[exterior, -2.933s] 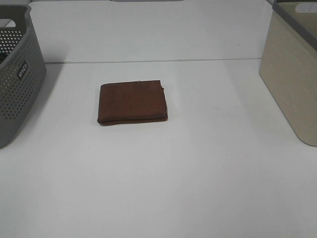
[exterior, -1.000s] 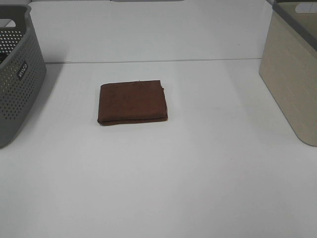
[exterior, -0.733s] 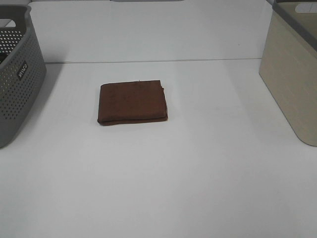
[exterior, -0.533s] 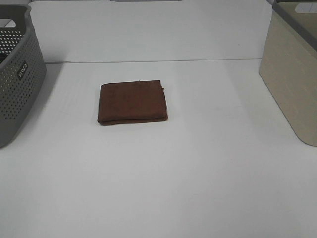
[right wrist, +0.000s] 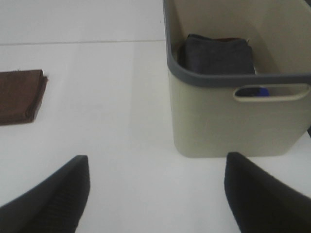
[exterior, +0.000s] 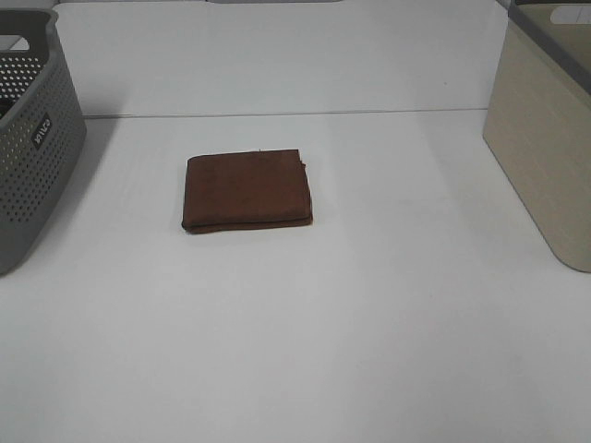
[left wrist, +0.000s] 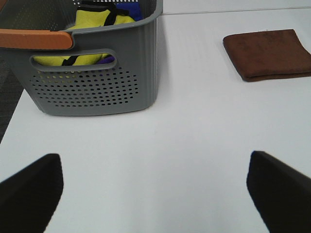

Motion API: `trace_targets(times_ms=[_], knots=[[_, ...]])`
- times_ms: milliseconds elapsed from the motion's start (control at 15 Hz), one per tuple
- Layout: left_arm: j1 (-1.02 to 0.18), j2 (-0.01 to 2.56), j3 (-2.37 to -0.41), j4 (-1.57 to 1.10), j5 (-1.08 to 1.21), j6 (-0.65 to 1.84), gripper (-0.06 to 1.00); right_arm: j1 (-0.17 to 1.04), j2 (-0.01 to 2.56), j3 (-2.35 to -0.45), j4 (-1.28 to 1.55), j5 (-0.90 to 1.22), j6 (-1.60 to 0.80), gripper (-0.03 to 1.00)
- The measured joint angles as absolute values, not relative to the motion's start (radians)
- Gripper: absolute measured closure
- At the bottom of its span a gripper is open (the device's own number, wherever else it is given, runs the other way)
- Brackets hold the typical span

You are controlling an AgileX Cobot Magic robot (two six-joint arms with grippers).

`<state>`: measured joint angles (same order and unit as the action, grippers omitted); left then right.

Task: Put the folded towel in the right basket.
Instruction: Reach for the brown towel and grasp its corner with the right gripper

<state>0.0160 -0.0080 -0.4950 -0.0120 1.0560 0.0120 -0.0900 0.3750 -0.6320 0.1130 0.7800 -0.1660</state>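
Observation:
A folded brown towel (exterior: 247,190) lies flat on the white table, left of the middle. It also shows in the left wrist view (left wrist: 268,54) and at the edge of the right wrist view (right wrist: 20,95). The beige right basket (exterior: 545,138) stands at the table's right edge; the right wrist view shows it (right wrist: 233,121) with a dark folded cloth (right wrist: 217,53) inside. My left gripper (left wrist: 155,194) is open and empty, well back from the towel. My right gripper (right wrist: 158,194) is open and empty, in front of the beige basket. Neither arm shows in the exterior view.
A grey perforated basket (exterior: 28,138) stands at the table's left edge; the left wrist view shows it (left wrist: 92,87) holding yellow and blue items (left wrist: 99,19) and an orange handle (left wrist: 34,39). The white table (exterior: 323,323) spreads between the two baskets.

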Motion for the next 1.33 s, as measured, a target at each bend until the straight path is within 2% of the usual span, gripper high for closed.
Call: trace_targets(times_ms=[400,867,1067,1267,1333], knots=[[0.016,-0.008,-0.495,-0.012,1.056,0.012,-0.03,-0.09,0.92,-1.007,0.304,0.675,-0.229,0.24],[0.016,-0.008,-0.495,-0.012,1.056,0.012,-0.03,-0.081,1.487,-1.479,0.527,0.773,-0.438,0.25],[0.016,-0.008,-0.495,-0.012,1.056,0.012,-0.03,0.019,1.711,-1.681,0.454,0.853,-0.408,0.25],[0.016,-0.008,-0.495,-0.012,1.056,0.012,-0.03,0.166,1.943,-1.835,0.394,0.974,-0.296,0.25],[0.016,-0.008,-0.495,-0.012,1.056,0.012,-0.03,0.175,1.965,-1.845,0.395,0.989,-0.288,0.25]])
